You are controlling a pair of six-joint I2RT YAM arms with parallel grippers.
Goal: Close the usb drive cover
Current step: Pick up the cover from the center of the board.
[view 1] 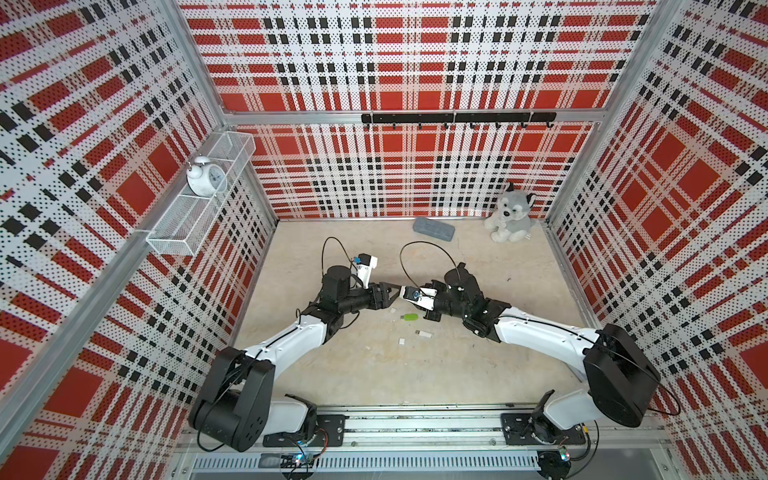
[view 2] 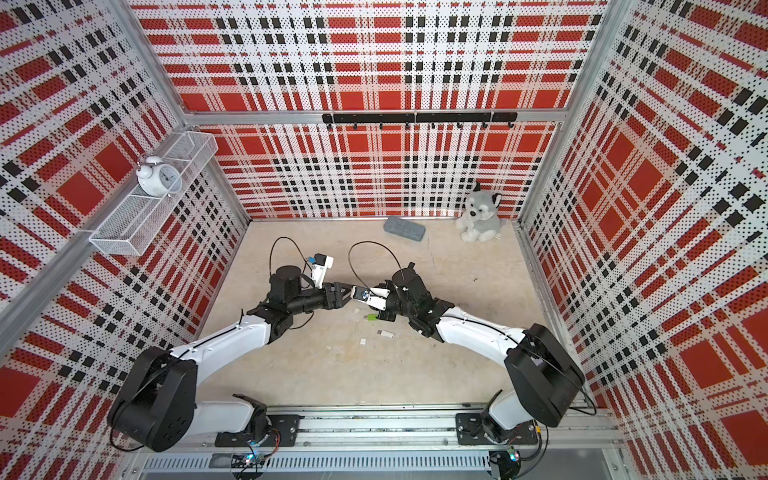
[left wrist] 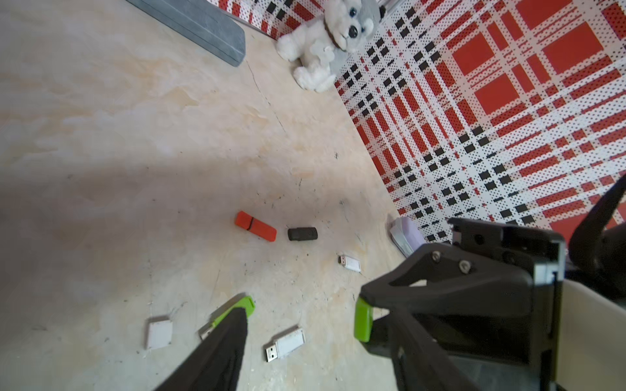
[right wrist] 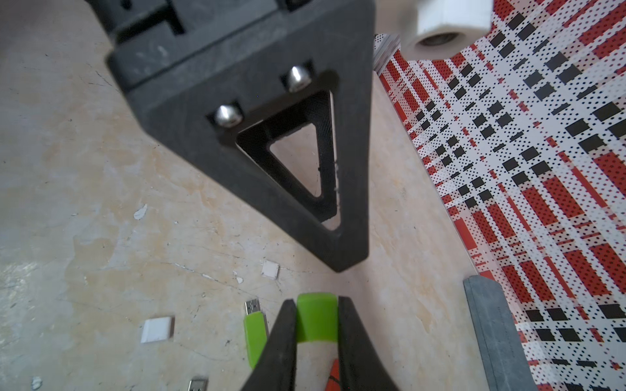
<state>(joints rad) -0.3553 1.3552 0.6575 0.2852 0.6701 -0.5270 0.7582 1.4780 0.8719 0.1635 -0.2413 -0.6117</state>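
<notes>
Fingers of right gripper [right wrist: 316, 299] clamp one green cap [right wrist: 317, 320]; left gripper [view 1: 395, 296] gapes near two white drives [left wrist: 350, 262] [left wrist: 285, 343].

Arms reach inward, tips nearly meeting; left end effector [view 1: 395, 297] spread, right end effector [right wrist: 315, 301] pinched.

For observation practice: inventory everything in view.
USB drive: 1, green, tabletop
cap: 1, green, right claw
USB drives: 2, white, tabletop
caps: 2, white, tabletop
capped USB drive: 1, orange, tabletop
small item: 1, black, tabletop
case: 1, grey, by back wall
plush husky: 1, grey-white, back corner
wire basket: 1, white, left wall
alarm clock: 1, white, wire basket
hook rail: 1, black, back wall
left claw: 1, black, open
right claw: 1, black, gripping cap
</notes>
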